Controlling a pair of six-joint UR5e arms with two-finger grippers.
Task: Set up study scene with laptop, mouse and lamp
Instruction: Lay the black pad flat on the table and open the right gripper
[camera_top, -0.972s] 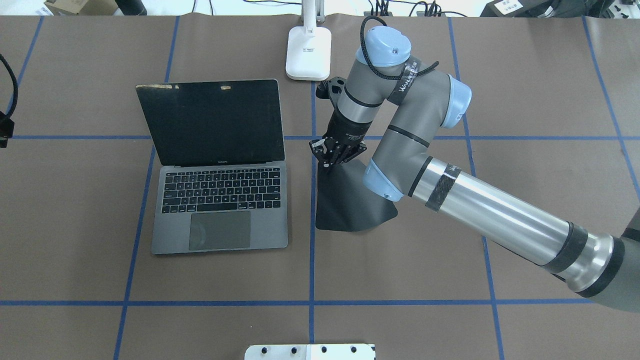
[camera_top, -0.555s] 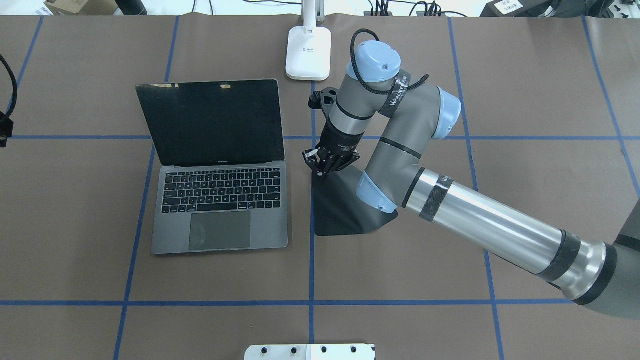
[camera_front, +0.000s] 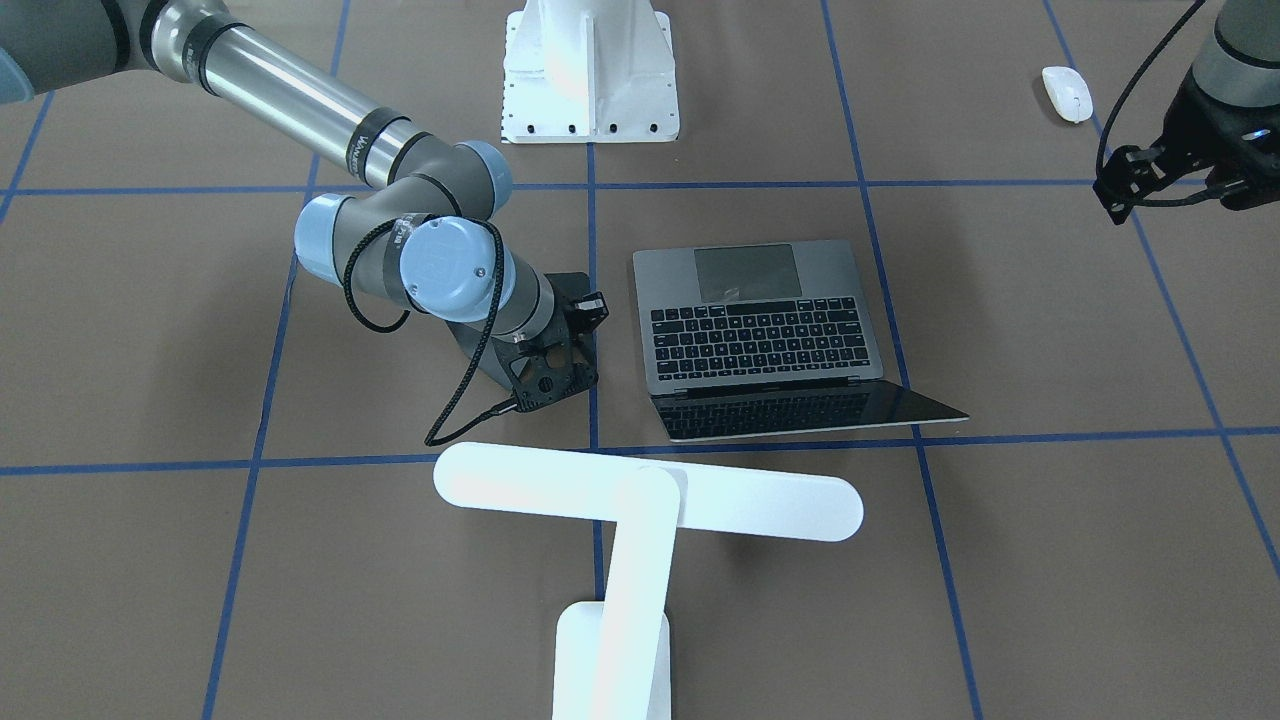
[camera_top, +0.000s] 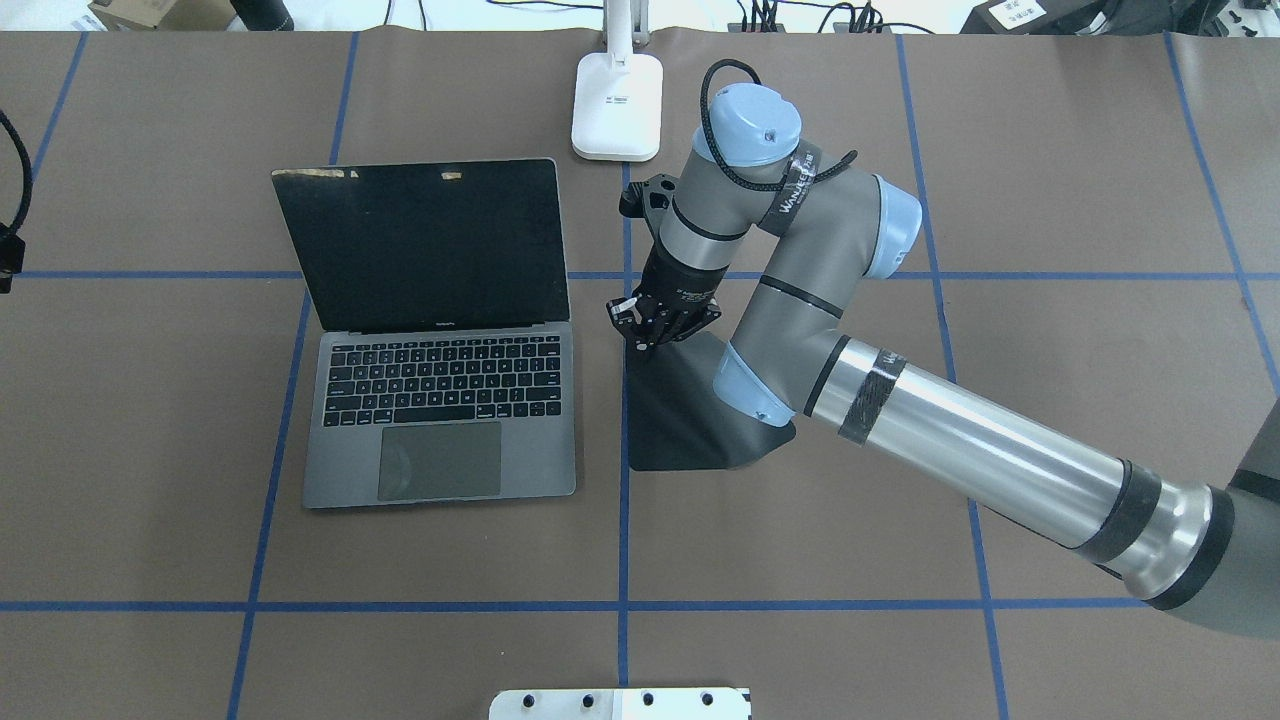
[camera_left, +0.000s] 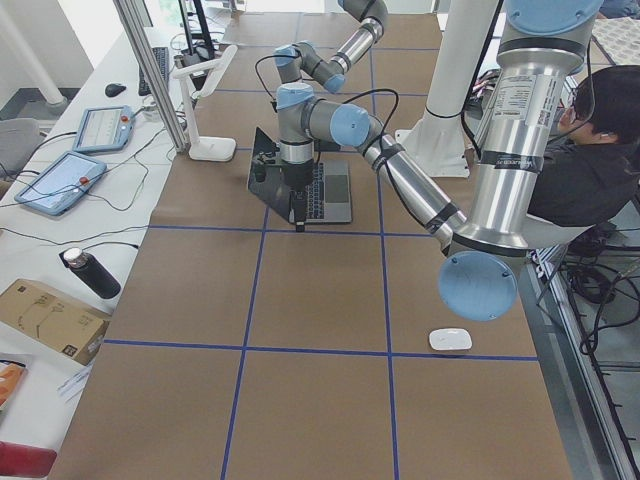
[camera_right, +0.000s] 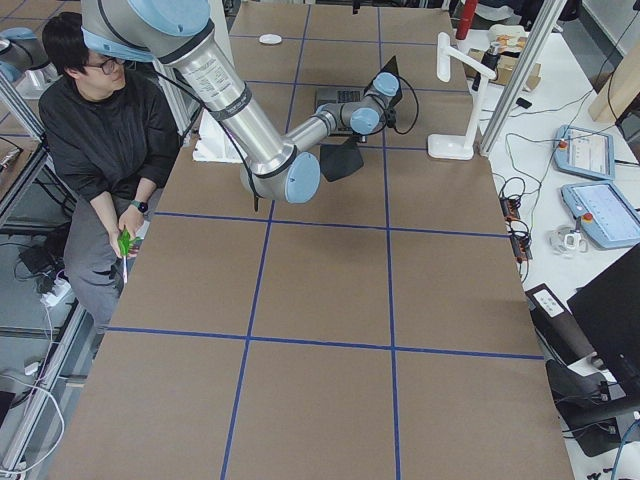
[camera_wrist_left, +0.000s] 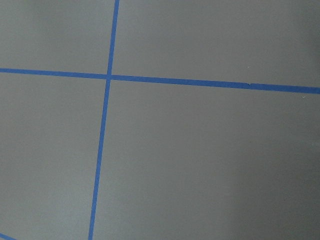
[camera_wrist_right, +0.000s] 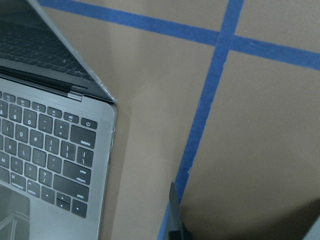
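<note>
The right pincer (camera_top: 648, 338) is pinching the far corner of the black mat (camera_top: 690, 425). That corner is tenting up off the counter (camera_top: 900, 560), just beside the right edge of the open laptop (camera_top: 440, 400), probably so the mat can be laid there as a pad for the mouse (camera_front: 1068, 94). The mouse is lying well apart, near the left pincer (camera_front: 1240, 190). Whether that one is spread or pressed together cannot be told. The lamp (camera_front: 640, 500) is standing behind the screen, placed to light the keyboard.
</note>
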